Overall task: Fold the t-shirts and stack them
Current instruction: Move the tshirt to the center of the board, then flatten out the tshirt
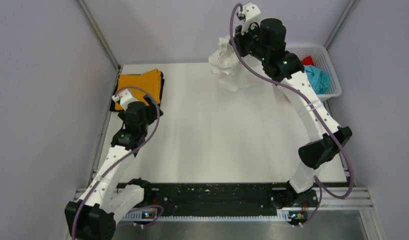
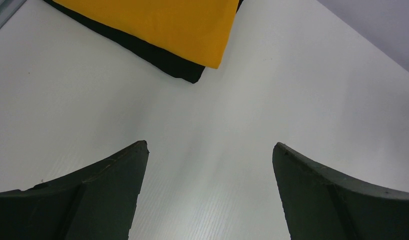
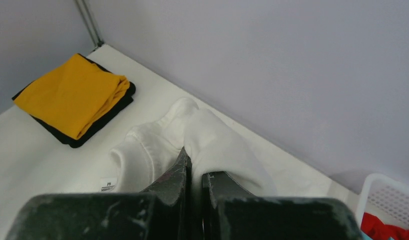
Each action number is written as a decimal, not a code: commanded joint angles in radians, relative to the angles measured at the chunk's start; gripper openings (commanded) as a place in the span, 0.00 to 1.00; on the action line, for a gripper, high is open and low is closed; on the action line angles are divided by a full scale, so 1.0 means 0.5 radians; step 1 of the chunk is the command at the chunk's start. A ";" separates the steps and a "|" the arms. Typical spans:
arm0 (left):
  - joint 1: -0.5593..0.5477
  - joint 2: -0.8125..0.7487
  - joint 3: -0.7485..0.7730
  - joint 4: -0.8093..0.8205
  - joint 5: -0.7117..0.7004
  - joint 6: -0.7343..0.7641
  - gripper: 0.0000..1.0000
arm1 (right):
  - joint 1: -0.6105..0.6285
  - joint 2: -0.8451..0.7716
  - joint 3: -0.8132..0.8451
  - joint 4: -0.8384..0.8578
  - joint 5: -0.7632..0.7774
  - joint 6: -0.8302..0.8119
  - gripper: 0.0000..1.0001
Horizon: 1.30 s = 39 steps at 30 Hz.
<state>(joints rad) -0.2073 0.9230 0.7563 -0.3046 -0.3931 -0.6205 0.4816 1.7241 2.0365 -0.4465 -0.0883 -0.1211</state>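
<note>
White cloth of the big t-shirt [image 3: 157, 145] hangs bunched from the right pincer [image 3: 194, 169], clamped tight on it. The left pincer [image 2: 210, 150] stands wide apart over the table [image 2: 272, 95]; just ahead of it an orange t-shirt [image 2: 157, 25] lies folded on a black t-shirt [image 2: 157, 56]. A teal t-shirt [image 1: 318, 78] and a red t-shirt [image 1: 307, 61] sit in the basket [image 1: 323, 49] beside the right pincer.

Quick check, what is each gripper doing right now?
Left gripper: open, fingers wide apart, holding nothing.
Right gripper: shut on the white t-shirt.

Pale lilac walls [image 1: 42, 75] w/ metal posts [image 1: 99, 35] — white table [image 1: 217, 135] (matte).
</note>
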 commanded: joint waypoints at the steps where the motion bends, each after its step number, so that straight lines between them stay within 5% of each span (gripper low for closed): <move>1: 0.010 -0.204 -0.078 0.002 -0.066 -0.066 0.99 | -0.058 -0.135 -0.097 0.050 -0.350 0.017 0.00; 5: 0.010 -0.292 -0.135 -0.003 -0.085 -0.076 0.99 | -0.058 -0.374 -0.584 0.137 -0.514 0.073 0.00; 8: 0.010 -0.273 -0.137 -0.025 -0.064 -0.100 0.99 | -0.065 -0.588 -1.058 0.184 -0.094 0.209 0.00; 12: 0.010 -0.151 -0.136 -0.012 0.067 -0.124 0.99 | -0.209 -0.830 -1.689 0.122 0.247 0.490 0.13; 16: 0.010 0.060 -0.137 0.108 0.343 -0.125 0.99 | -0.364 -0.835 -1.941 -0.115 0.945 0.839 0.81; 20: 0.010 0.365 -0.057 0.174 0.662 -0.121 0.99 | -0.367 -0.931 -2.031 -0.248 1.263 1.084 0.98; 31: 0.001 1.320 0.474 0.289 1.182 -0.107 0.99 | -0.368 -1.288 -2.523 0.202 0.486 0.965 0.99; 39: -0.013 1.854 0.860 0.336 1.330 -0.103 0.99 | -0.369 -1.084 -2.634 0.696 0.092 0.980 0.95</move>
<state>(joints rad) -0.2066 1.7725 1.0904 -0.1761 0.2104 -0.6785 0.2924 1.1191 0.7044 -0.2863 0.0631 0.3611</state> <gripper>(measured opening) 0.987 0.974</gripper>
